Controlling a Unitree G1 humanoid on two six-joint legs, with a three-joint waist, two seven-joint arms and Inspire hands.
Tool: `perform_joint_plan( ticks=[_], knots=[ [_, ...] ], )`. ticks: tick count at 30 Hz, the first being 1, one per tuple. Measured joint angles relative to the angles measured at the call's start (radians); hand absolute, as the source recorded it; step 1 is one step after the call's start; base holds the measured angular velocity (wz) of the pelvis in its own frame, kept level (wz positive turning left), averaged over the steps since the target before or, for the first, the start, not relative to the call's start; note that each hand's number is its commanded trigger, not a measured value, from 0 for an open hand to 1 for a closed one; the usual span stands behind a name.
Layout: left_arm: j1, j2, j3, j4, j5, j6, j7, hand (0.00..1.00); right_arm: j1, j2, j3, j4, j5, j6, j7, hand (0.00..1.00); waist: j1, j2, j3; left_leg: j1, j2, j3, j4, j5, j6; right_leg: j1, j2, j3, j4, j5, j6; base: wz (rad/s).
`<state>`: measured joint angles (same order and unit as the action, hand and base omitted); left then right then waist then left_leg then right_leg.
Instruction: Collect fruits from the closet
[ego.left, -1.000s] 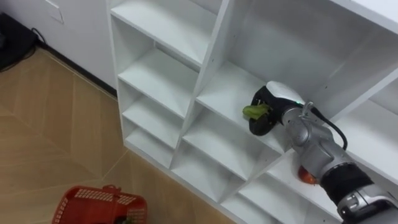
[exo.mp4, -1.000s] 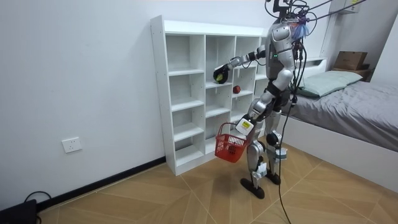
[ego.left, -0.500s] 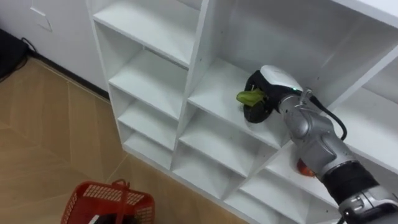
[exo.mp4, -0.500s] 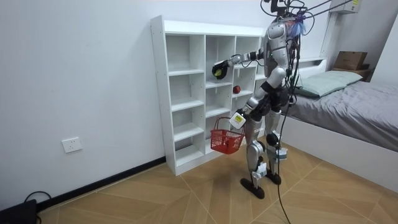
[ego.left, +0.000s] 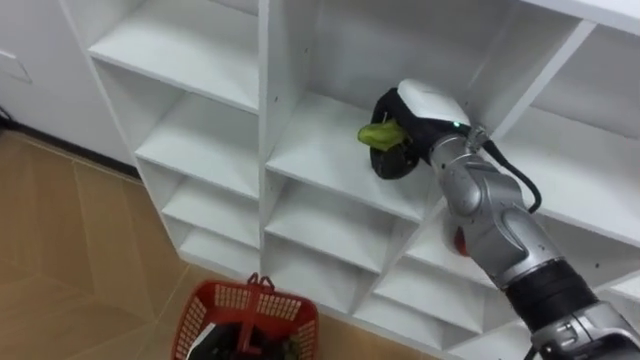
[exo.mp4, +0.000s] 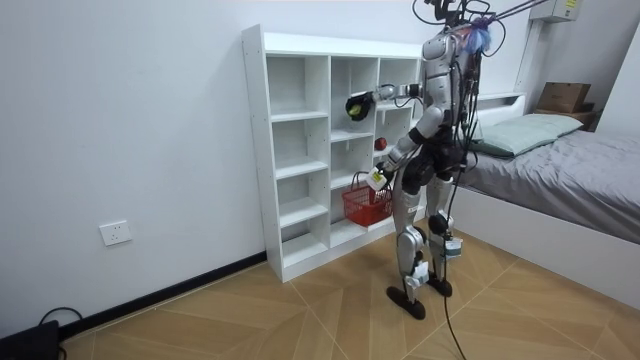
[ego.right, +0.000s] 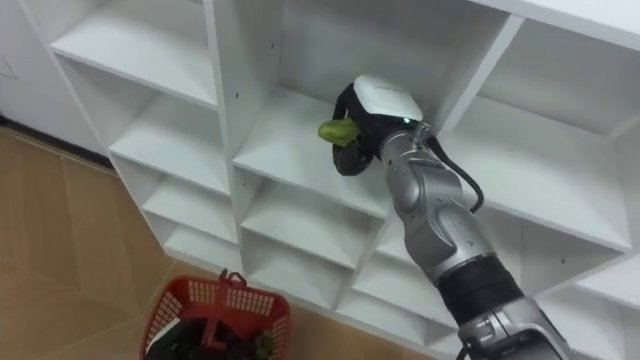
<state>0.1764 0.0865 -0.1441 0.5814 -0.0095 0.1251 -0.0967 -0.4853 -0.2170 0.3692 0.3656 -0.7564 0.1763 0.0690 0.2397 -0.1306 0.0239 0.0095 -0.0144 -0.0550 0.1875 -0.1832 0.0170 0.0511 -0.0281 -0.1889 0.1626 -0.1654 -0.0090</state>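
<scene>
Fruit (ego.left: 376, 133) — a green piece, clamped in the curled fingers of the right hand (ego.left: 414, 118), with its free end sticking out toward the robot's left. The hand is held at the mouth of an upper compartment in the closet's (ego.left: 265, 100) middle column, above that compartment's shelf board and nearer its right divider than its left. Whether the fingers touch the board cannot be told. To the left of the fruit the board is bare out to its front edge, and the compartment stands open above the hand. The right forearm slants down and to the right, crossing the front edges of the boards beneath. A red fruit (ego.left: 459, 240) lies on a lower board in the next column to the right, half hidden behind that forearm. A red basket (ego.left: 247, 312) hangs low before the bottom compartments, apart from the closet's front, its handle upright. The dark shapes inside it cannot be made out. In the room view the basket hangs from the left hand (exo.mp4: 378, 180), which is closed on its handle at about hip height. The robot stands upright, close before the closet, with a bed (exo.mp4: 580, 165) behind it. Wood floor (exo.mp4: 250, 310) lies open toward the room view's left. A wall socket (exo.mp4: 115, 233) sits low on the wall — any marking on it is too small to read.
</scene>
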Motion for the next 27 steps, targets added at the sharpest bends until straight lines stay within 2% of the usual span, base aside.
perform_joint_plan(
  ticks=[5, 8, 12, 16, 20, 23, 27],
  knots=[
    [-0.019, -0.015, -0.010, 0.000, -0.009, -0.001, 0.006, 1.00, 0.009, 0.030, -0.029, -0.082, -0.001, -0.003, 0.000, 1.00, -0.024, 0.009, -0.0004, 0.005, 0.002, 0.005, 0.000, 0.000, 0.000, -0.001, 0.001, 0.001, 0.007, 0.000, 0.000, -0.03],
    [-0.031, -0.018, -0.018, 0.000, -0.048, -0.003, 0.007, 1.00, 0.018, 0.047, -0.039, -0.105, 0.004, -0.016, -0.004, 1.00, -0.025, 0.016, 0.0001, 0.018, 0.002, 0.026, 0.000, 0.000, 0.000, 0.003, 0.001, 0.023, 0.007, 0.000, 0.000, -0.16],
    [-0.059, -0.019, -0.023, 0.000, -0.078, -0.003, 0.009, 1.00, 0.057, 0.066, -0.037, -0.118, 0.006, -0.035, -0.006, 1.00, -0.047, 0.025, 0.0010, 0.020, 0.003, 0.030, 0.000, 0.000, 0.000, 0.004, -0.001, 0.025, 0.010, 0.000, 0.000, -0.03],
    [-0.076, -0.021, -0.035, -0.003, -0.078, -0.003, 0.008, 1.00, 0.080, 0.074, -0.037, -0.136, 0.007, -0.036, -0.003, 1.00, -0.047, 0.033, 0.0020, 0.027, 0.004, 0.042, -0.001, 0.000, 0.000, 0.002, 0.000, 0.037, 0.018, 0.000, 0.000, -0.09],
    [-0.075, -0.027, -0.038, -0.021, -0.080, -0.005, 0.008, 1.00, 0.124, 0.076, -0.037, -0.188, 0.010, -0.059, -0.002, 1.00, -0.048, 0.045, -0.0025, 0.041, 0.009, 0.057, -0.006, 0.000, 0.001, 0.004, 0.001, 0.050, 0.025, 0.000, 0.000, -0.12],
    [-0.076, -0.029, -0.040, -0.025, -0.114, -0.024, 0.025, 1.00, 0.164, 0.077, -0.036, -0.219, 0.025, -0.076, 0.000, 1.00, -0.049, 0.047, -0.0033, 0.051, 0.014, 0.071, -0.009, -0.001, 0.001, 0.009, 0.003, 0.052, 0.026, 0.001, -0.001, -0.10],
    [-0.077, -0.029, -0.055, -0.024, -0.116, -0.026, 0.049, 1.00, 0.202, 0.084, -0.036, -0.255, 0.087, -0.099, 0.000, 1.00, -0.056, 0.052, -0.0033, 0.059, 0.018, 0.085, -0.017, -0.001, 0.001, 0.009, 0.009, 0.064, 0.027, 0.003, -0.004, -0.10]
  ],
)
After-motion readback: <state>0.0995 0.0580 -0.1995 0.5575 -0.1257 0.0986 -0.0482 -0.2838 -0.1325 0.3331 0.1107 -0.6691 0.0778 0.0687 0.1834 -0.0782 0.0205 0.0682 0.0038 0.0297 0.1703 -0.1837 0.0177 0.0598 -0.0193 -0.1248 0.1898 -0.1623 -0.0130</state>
